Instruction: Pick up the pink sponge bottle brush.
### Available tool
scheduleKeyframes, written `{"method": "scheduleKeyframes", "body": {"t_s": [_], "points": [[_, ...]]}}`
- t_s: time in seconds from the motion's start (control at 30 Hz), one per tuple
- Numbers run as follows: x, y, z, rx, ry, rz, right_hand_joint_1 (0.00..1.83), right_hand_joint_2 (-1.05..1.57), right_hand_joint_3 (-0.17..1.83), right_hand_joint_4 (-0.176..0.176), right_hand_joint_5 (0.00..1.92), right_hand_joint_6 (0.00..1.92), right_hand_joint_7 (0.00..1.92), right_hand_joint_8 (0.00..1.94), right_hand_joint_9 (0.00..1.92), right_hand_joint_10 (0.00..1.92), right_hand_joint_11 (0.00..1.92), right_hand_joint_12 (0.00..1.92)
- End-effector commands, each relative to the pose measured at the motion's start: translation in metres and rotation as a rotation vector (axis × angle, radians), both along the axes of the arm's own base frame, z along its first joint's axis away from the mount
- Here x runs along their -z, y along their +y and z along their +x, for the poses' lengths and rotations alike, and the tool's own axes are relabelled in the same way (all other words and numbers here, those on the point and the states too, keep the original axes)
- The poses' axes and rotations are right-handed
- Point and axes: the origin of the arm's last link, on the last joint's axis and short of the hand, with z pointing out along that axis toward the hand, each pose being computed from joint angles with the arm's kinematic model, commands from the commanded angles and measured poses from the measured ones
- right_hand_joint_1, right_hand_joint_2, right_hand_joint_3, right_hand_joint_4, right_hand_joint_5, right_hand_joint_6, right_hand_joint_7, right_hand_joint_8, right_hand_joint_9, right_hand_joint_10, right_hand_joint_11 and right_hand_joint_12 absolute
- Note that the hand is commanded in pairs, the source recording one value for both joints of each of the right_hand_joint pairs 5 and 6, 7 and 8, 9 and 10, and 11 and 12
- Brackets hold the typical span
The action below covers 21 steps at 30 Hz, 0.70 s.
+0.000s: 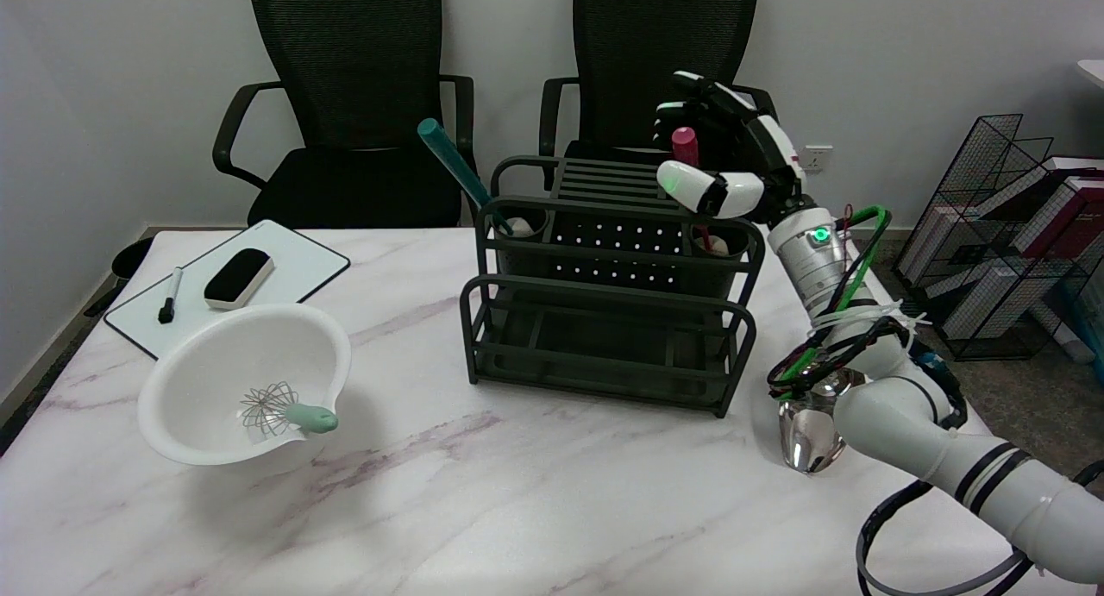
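White tubular right arm (914,423) with black bands, silver ribbed wrist showing a green light, bundled green and black cables zip-tied alongside; black-and-white hand (733,152) with glossy white fingertips (686,182).

Right arm (940,441), white with black bands, enters from the lower right and rises obliquely toward the upper centre. The forearm narrows to a silver wrist section (806,264) bearing a lit green indicator; green and black cables, bound with white ties, run along it. The right hand (733,152), black and white, is raised above the wrist with its palm turned left. The fingers (703,91) curl forward at the top, and the thumb (699,186) extends leftward below them. The hand appears to enclose a pink handle tip (684,143), though contact is uncertain.
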Motion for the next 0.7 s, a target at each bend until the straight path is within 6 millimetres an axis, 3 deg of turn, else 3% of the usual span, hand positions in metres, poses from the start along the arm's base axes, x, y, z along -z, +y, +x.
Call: {"method": "scheduleKeyframes", "body": {"t_s": [0.03,0.43,0.7], "points": [[0.01,-0.0124,-0.008,0.056,0.01,0.038,1.14,0.02,1.09,0.0,0.39,0.39,0.63,0.63,0.62,0.62,0.62,0.62],[0.0108,-0.0137,-0.0152,0.066,-0.037,0.059,1.15,0.07,1.06,0.0,0.39,0.39,0.67,0.67,0.61,0.61,0.62,0.62],[0.0078,-0.0123,-0.0135,0.047,-0.037,0.048,1.17,0.17,1.01,0.0,0.39,0.39,0.81,0.81,0.73,0.73,0.75,0.75]]}}
